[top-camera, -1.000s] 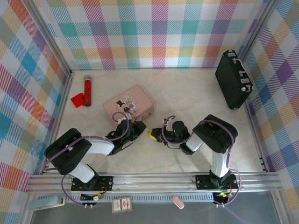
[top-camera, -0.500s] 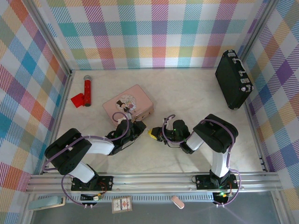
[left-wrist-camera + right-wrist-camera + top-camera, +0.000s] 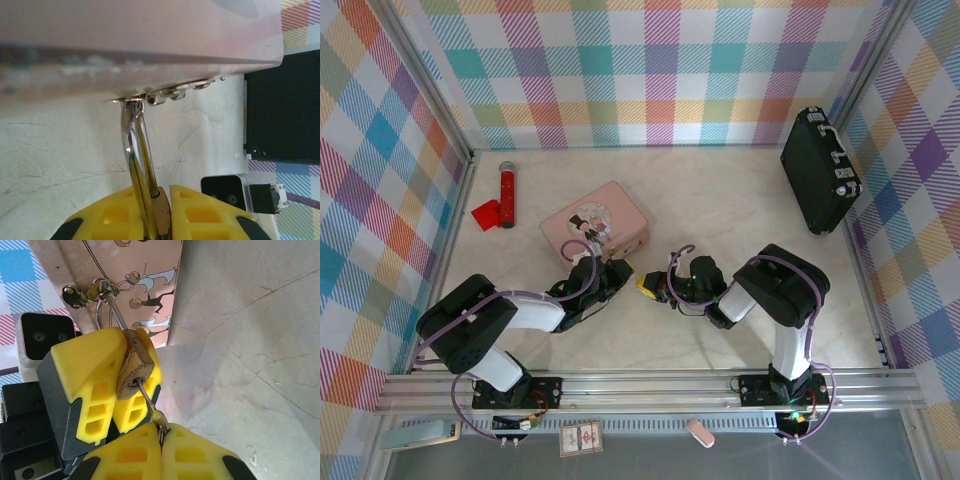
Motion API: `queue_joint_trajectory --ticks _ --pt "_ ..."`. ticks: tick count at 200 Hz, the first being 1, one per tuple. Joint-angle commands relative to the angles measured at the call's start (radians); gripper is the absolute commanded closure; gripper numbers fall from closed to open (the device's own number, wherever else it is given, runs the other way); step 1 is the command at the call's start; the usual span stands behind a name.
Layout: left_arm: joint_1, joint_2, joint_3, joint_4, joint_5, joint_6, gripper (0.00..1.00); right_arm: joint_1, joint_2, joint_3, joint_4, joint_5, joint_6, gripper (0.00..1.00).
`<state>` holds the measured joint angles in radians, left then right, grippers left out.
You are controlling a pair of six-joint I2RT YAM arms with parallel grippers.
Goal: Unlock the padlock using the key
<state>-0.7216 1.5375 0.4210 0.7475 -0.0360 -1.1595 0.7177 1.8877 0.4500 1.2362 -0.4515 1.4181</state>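
Top view, left gripper [image 3: 620, 272]: reached to the near right corner of the pink tin [image 3: 595, 225], jaws almost together; what they pinched was too small to make out here.
Top view, right gripper [image 3: 646, 287]: just right of the left gripper, tip to tip with it, closed.
Top view, surroundings: a red cylinder [image 3: 506, 185] with a red tag [image 3: 486, 214] lay far left on the table [image 3: 720, 200]; a black case [image 3: 818, 170] stood far right.
Left wrist view, left gripper [image 3: 162, 200]: yellow fingers [image 3: 120, 215] were clamped on the brass body of the padlock [image 3: 161, 212].
Left wrist view, padlock: its silvery shackle [image 3: 135, 150] ran up from the fingers and hooked through the hasp [image 3: 145, 99] on the tin's edge [image 3: 140, 35].
Right wrist view, right gripper [image 3: 161, 440]: closed tight on the head of the key [image 3: 150, 405].
Right wrist view, key: its slim blade was seated in the keyhole on the padlock's [image 3: 134, 367] bottom face.
Right wrist view, padlock: held tilted between the left gripper's [image 3: 125, 390] yellow fingers [image 3: 90, 375], shackle through the hasp [image 3: 90, 290] of the tin [image 3: 145, 280], above the table [image 3: 250, 365].
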Motion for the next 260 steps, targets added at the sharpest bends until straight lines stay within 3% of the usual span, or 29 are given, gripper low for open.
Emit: queue_joint_trajectory --ticks 1,130,191,231,260 --pt "-0.026 0.003 0.016 0.166 0.096 -0.028 1.0 -0.011 -0.008 0.032 0.068 -0.014 0.015 1.0" --pt "-0.063 0.027 0.028 0.216 0.12 -0.042 1.0 -0.074 0.018 0.065 0.109 -0.041 0.071 1.0" --pt "-0.08 0.041 0.035 0.225 0.116 -0.051 1.0 -0.08 -0.012 0.058 0.049 -0.032 0.033 1.0" --pt "-0.188 0.058 0.127 0.107 0.101 -0.019 1.0 -0.089 0.001 0.095 0.063 -0.036 0.054 1.0" --pt "-0.229 0.114 0.145 0.16 0.101 -0.046 1.0 -0.093 -0.015 0.113 0.048 -0.039 0.05 1.0"
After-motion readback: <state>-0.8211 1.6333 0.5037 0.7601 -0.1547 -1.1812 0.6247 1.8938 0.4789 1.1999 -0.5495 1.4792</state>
